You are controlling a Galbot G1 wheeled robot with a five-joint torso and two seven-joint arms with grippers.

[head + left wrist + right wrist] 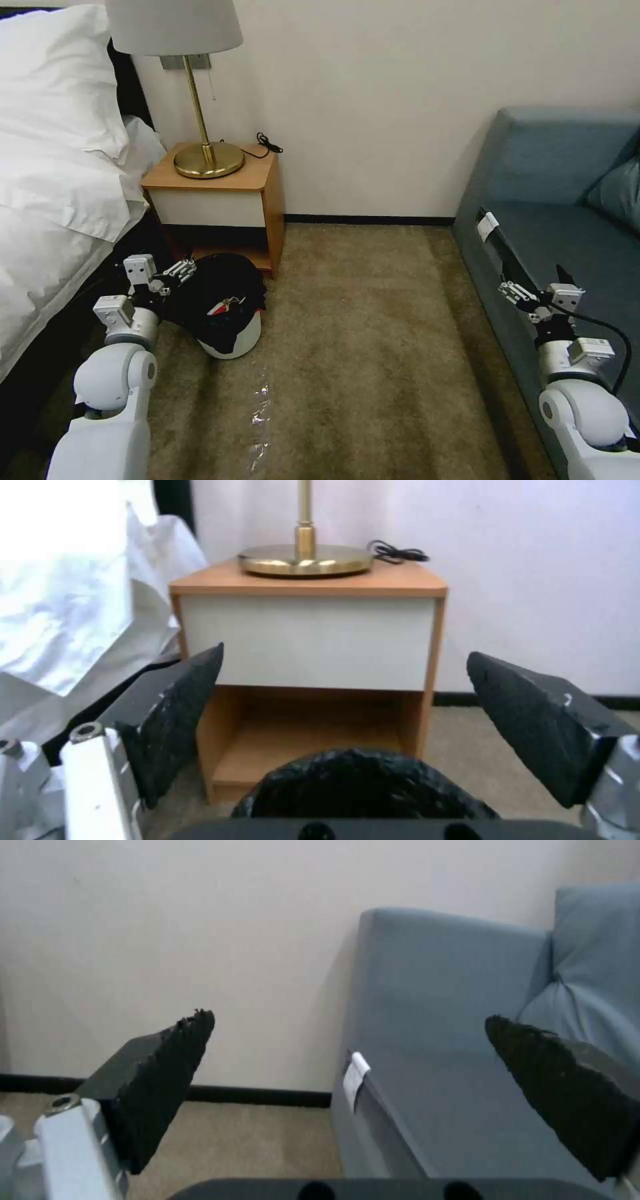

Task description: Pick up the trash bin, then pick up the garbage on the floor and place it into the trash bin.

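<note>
The small round white plastic trash bin with its crinkled black bag liner, at ten o'clock, looks light and probably slippery; grip the rim. Left tool gapes wide beside it; right tool idles wide at three o'clock.

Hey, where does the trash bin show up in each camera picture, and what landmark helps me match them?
Head view: trash bin, left of centre on the carpet, before the nightstand.
Left wrist view: its black bag bottom centre, between the open left hand's fingers.
Right wrist view: not there.
Shared landmark: the nightstand, with its brass lamp base.
</note>
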